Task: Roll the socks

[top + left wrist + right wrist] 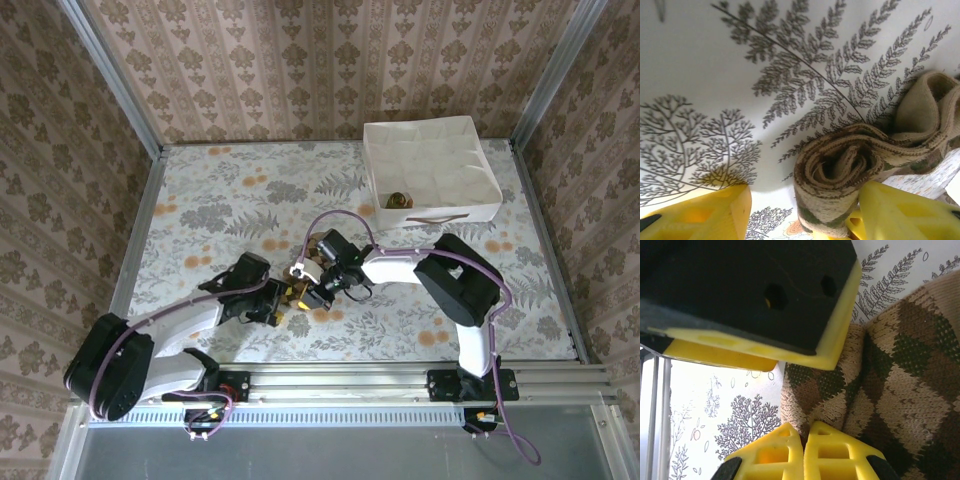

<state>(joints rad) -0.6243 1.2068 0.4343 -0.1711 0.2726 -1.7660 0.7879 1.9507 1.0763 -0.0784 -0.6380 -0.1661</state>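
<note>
While left jaws straddle the rolled sock (840, 170), they stand spread; right jaws pressed together.

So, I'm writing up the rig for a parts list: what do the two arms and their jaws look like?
Left arm and right arm alike: white links, bulky black joint housings, a lilac cable looped along each. The jaws are bright yellow plastic with hollow moulded recesses, on black mounts.

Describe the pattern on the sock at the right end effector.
Brown-and-cream argyle diamonds on the knitted fabric sock; right wrist view shows it best.
</note>
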